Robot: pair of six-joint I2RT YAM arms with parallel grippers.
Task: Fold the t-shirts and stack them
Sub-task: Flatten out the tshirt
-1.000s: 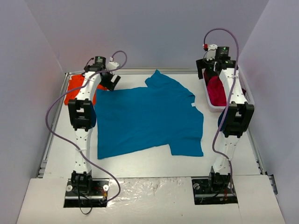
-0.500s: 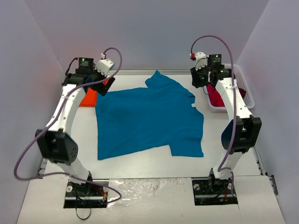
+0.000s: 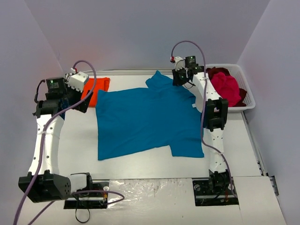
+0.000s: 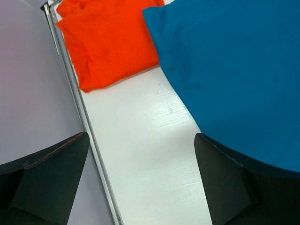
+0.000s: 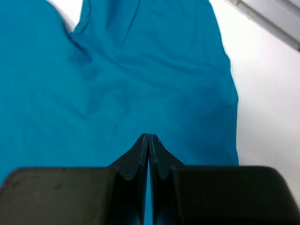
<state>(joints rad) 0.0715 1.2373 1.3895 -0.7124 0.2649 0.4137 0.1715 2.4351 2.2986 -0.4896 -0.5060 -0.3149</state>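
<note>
A teal-blue t-shirt (image 3: 145,117) lies spread flat in the middle of the table, its edge also in the left wrist view (image 4: 234,70). A folded orange t-shirt (image 3: 98,89) (image 4: 108,42) rests at the back left. Magenta-pink (image 3: 226,88) and dark red (image 3: 216,71) t-shirts sit bunched in the basket. My left gripper (image 3: 80,104) (image 4: 140,136) hangs open over bare table between the orange and teal shirts, holding nothing. My right gripper (image 3: 180,77) (image 5: 149,136) is shut and empty, hovering over the teal shirt's (image 5: 140,70) far right sleeve area.
A white slotted basket (image 3: 248,101) stands at the back right. A metal rail (image 4: 89,131) runs along the table's left edge below the left gripper. White table (image 5: 267,93) shows beside the teal sleeve. Grey walls enclose three sides.
The right gripper has closed and swung left from the basket to above the teal shirt. The left arm has swung outward to the left, its gripper staying open.
</note>
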